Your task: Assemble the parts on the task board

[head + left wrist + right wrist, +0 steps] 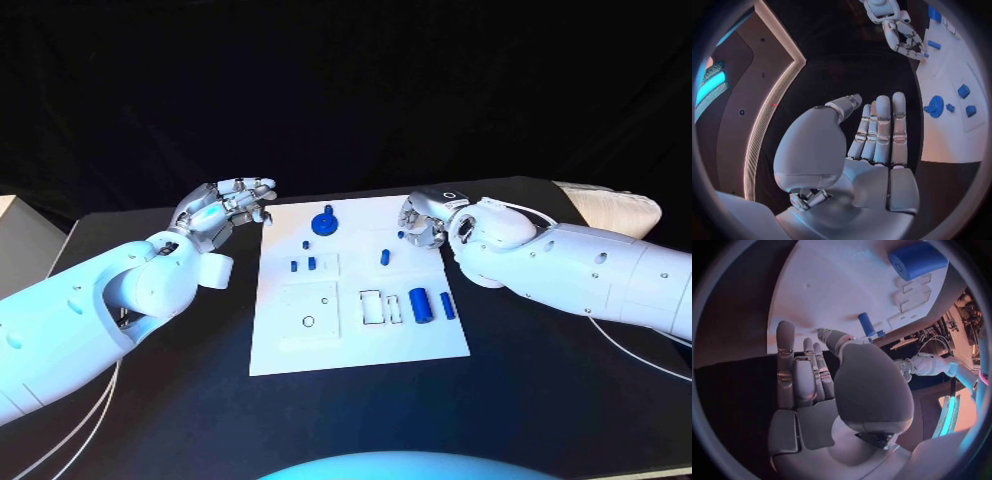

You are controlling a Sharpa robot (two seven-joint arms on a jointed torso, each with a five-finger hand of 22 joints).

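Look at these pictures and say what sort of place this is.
Probably a robotics lab or test bench: a black table against a dark backdrop, a white task board with small blue parts set out for assembly, and an open robot hand at each side of it.

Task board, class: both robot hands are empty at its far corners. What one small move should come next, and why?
Probably lower the right robot hand toward the small blue peg beside it. That hand hovers open over the task board, nearest this loose part, while the left robot hand hangs open off the board's edge. No part is held yet.
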